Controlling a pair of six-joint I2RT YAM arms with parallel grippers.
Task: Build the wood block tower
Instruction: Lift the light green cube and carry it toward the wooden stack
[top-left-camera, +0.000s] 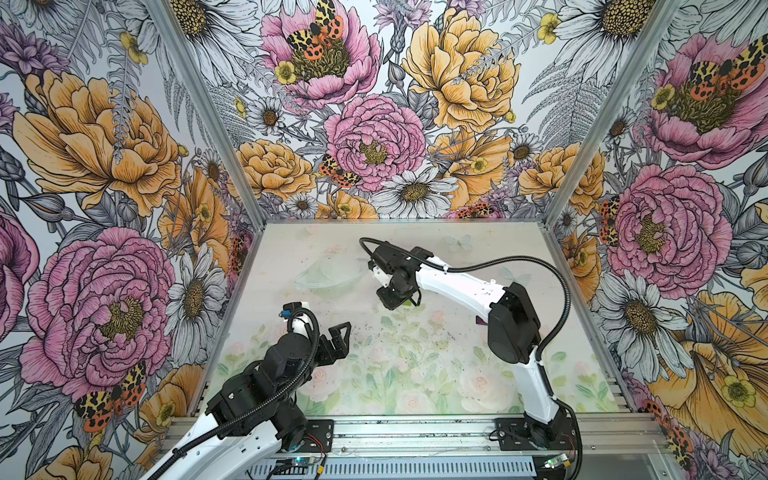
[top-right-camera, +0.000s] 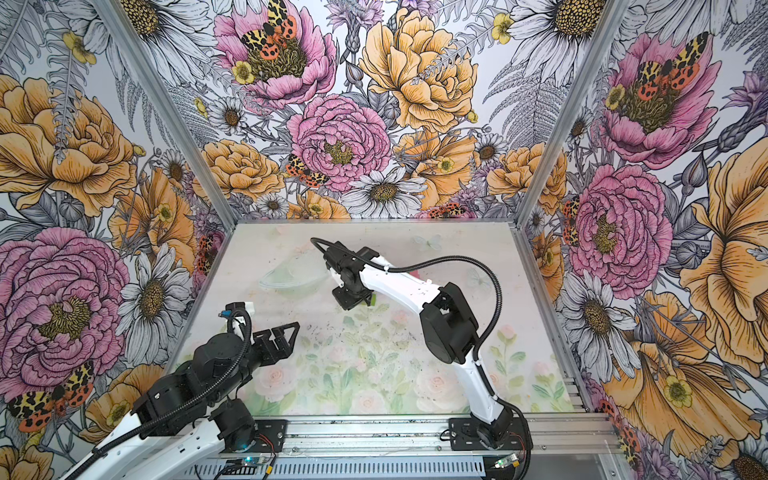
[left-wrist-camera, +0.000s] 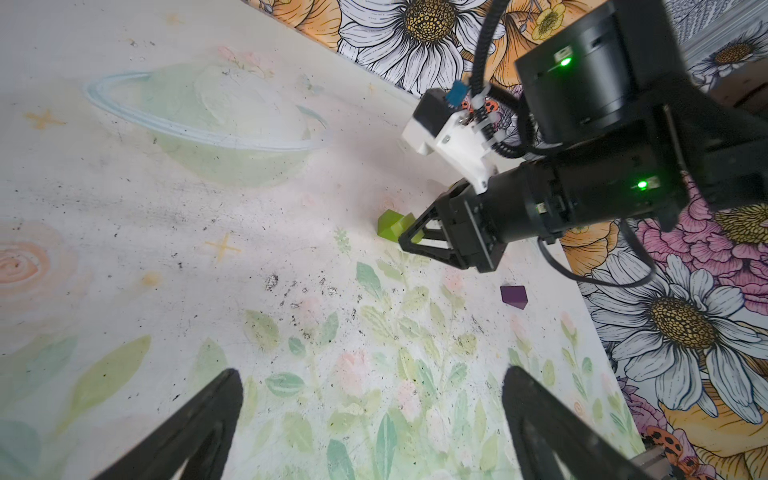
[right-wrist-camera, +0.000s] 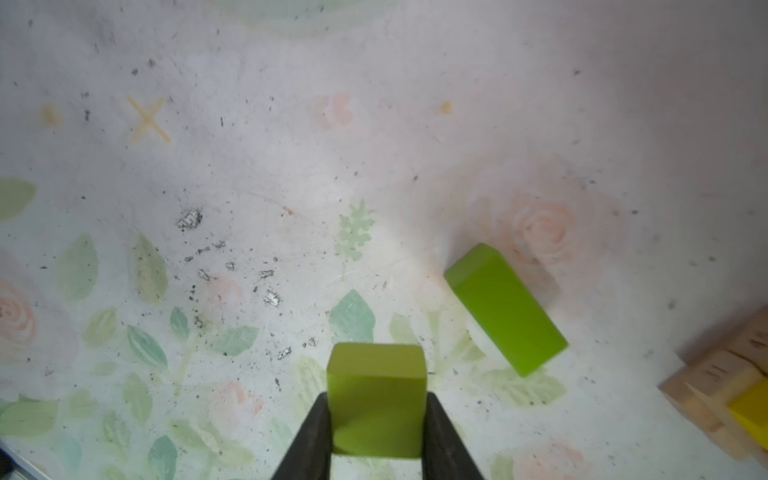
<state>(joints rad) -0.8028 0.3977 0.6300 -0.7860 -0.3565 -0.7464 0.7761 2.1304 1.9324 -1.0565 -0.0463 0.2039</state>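
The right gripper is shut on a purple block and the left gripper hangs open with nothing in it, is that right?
Not quite. The right wrist view shows the right gripper shut on a green cube, not a purple block. The left gripper does hang open with nothing in it.

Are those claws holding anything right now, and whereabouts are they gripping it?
The right gripper holds a green block, its fingers pressed on two opposite sides. The left gripper is open and holds nothing.
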